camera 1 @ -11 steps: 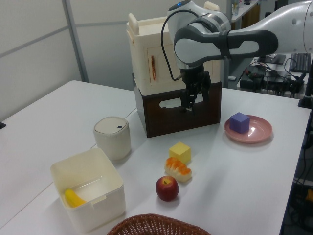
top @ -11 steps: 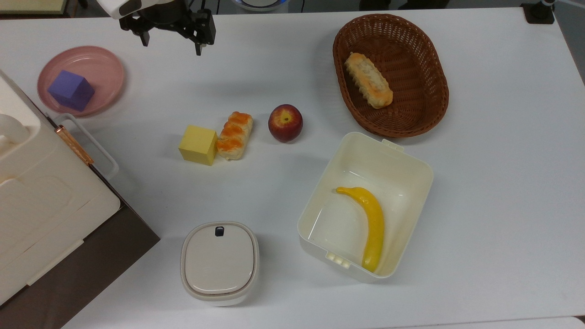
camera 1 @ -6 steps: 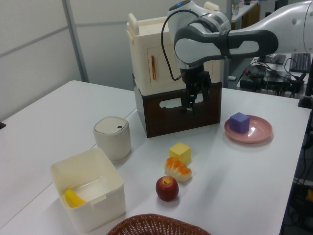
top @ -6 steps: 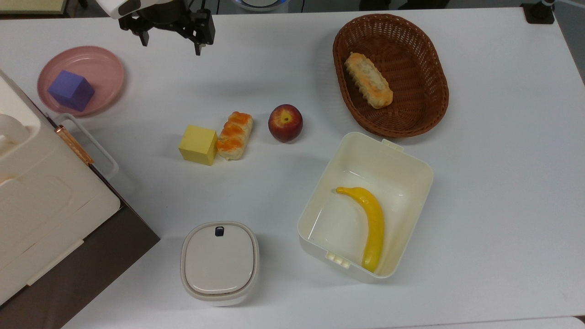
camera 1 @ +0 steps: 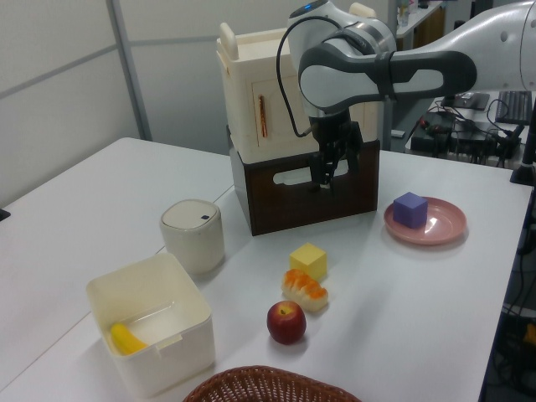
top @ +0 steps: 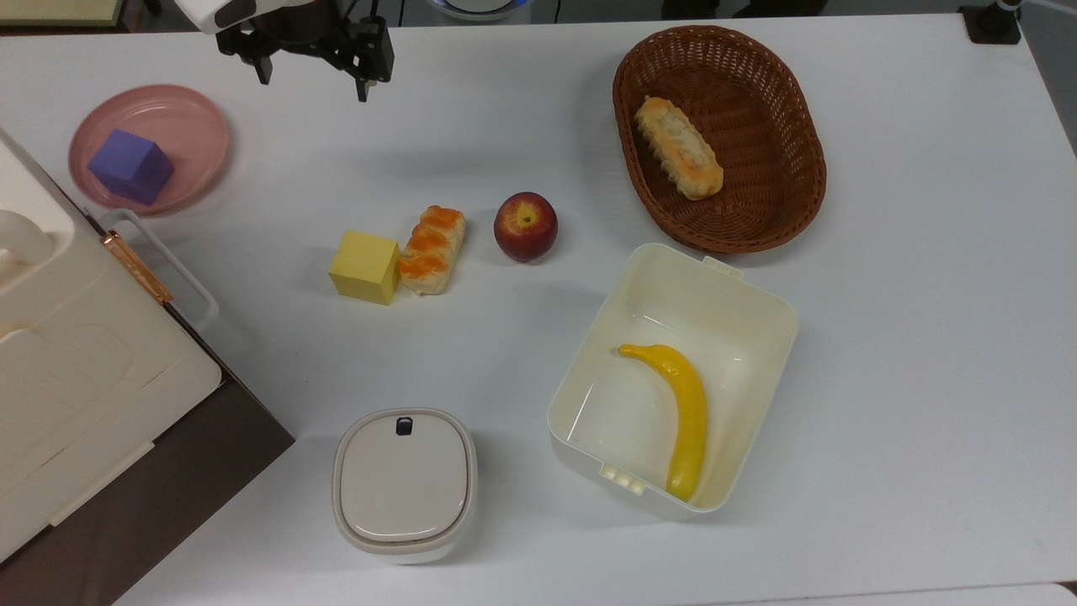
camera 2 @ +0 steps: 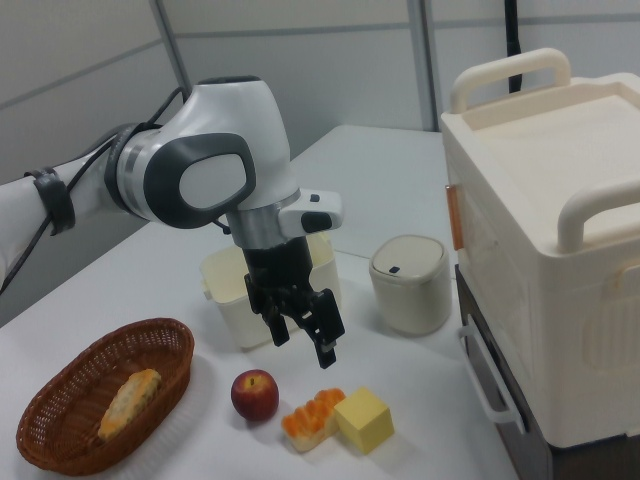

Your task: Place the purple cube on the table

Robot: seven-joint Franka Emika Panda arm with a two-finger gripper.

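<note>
The purple cube [top: 130,166] rests on a pink round plate [top: 189,126] near the top view's left edge, upright and untouched; in the left view the cube [camera 1: 410,209] sits on the plate [camera 1: 442,228] at the right. My gripper [top: 315,80] hangs open and empty above the white table [top: 925,337], to the right of the plate in the top view and well apart from the cube. In the left view the gripper [camera 1: 327,177] is in front of the brown crate. In the right view it [camera 2: 304,342] hovers above the apple and pastry.
A yellow cube [top: 364,267], a pastry [top: 432,249] and an apple [top: 525,226] lie mid-table. A wicker basket [top: 791,194] holds bread. A cream box [top: 757,311] holds a banana [top: 683,412]. A lidded canister [top: 404,484] stands in front. A cream case on a brown crate [top: 76,379] fills the top view's left.
The gripper has not moved, still open. The purple cube and everything else stay put.
</note>
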